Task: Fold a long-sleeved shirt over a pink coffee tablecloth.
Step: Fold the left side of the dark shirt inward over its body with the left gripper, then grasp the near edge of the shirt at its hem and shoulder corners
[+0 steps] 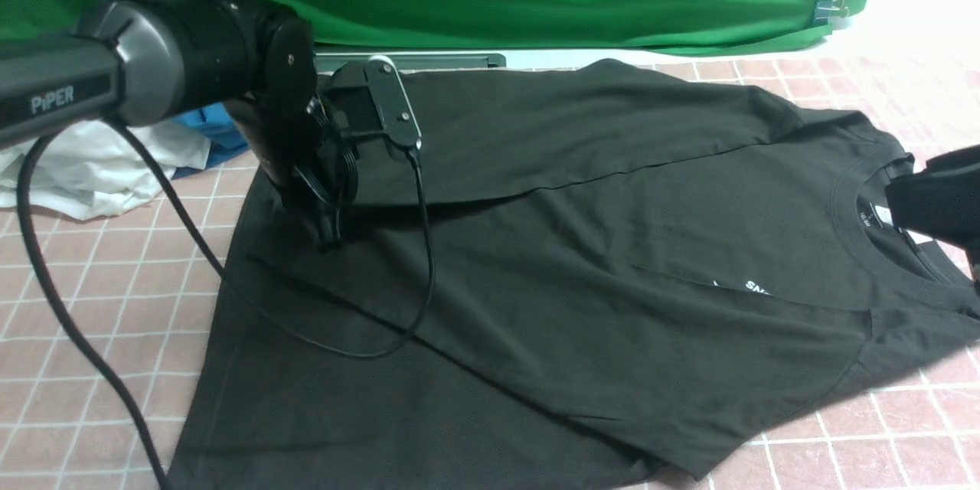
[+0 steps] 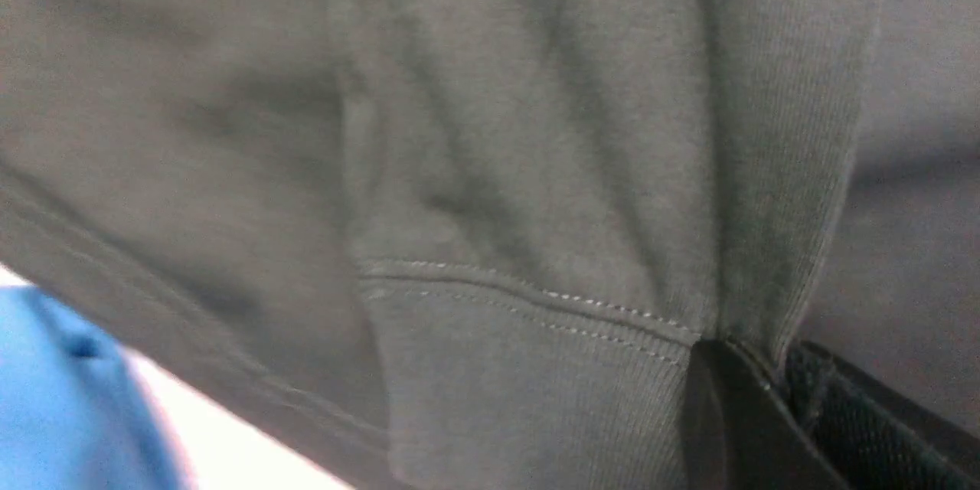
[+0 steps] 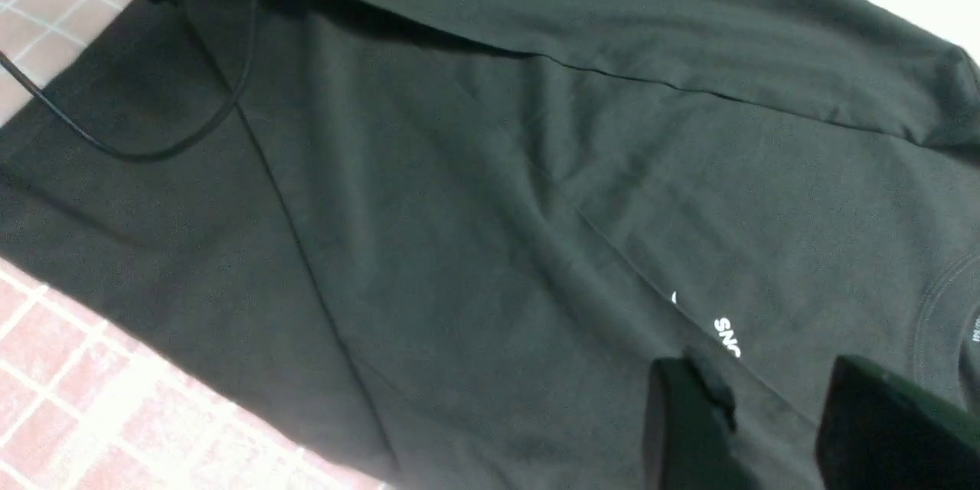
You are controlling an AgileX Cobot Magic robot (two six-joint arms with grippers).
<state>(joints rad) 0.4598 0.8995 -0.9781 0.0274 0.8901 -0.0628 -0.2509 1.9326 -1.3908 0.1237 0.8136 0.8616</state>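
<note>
Left gripper [image 1: 331, 241] angled steeply downward.

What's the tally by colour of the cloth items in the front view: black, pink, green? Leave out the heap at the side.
Black: 1, the long-sleeved shirt
Pink: 1, the gridded tablecloth
Green: 1, the backdrop
Total: 3
</note>
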